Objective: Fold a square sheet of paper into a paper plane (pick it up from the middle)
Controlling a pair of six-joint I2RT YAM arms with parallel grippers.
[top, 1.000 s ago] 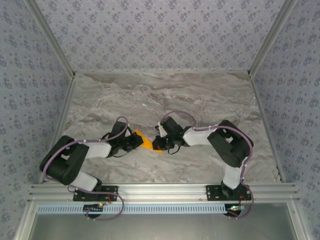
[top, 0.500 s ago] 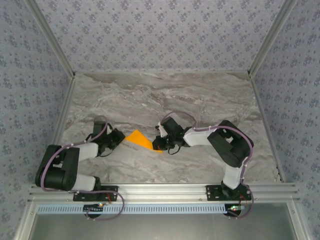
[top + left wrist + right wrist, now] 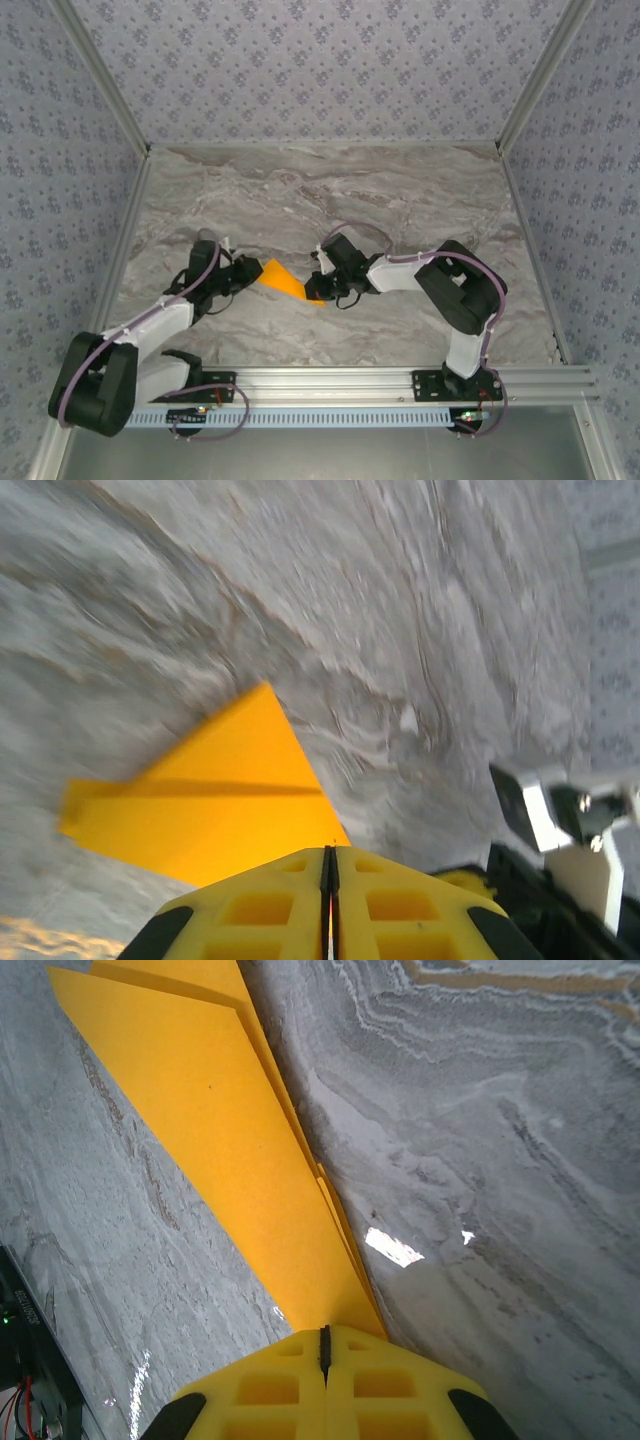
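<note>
The orange sheet of paper lies flat on the marble table, folded into a narrow pointed wedge with layered flaps. In the right wrist view the paper runs away from my right gripper, whose shut jaws rest on its narrow end. That right gripper sits at the paper's right tip. My left gripper is at the paper's left end. Its jaws are shut, tips over the near edge of the paper, where a crease line shows. Whether it pinches the paper is unclear.
The marble tabletop is bounded by patterned walls and slanted aluminium posts on both sides. An aluminium rail carries both arm bases at the near edge. The right arm's wrist shows at the left wrist view's right edge.
The left gripper pulled off the paper to the left, then came back to its left end, with the arm's elbow dropping toward the near-left corner. Most of the paper now lies uncovered. The right arm stayed still.
</note>
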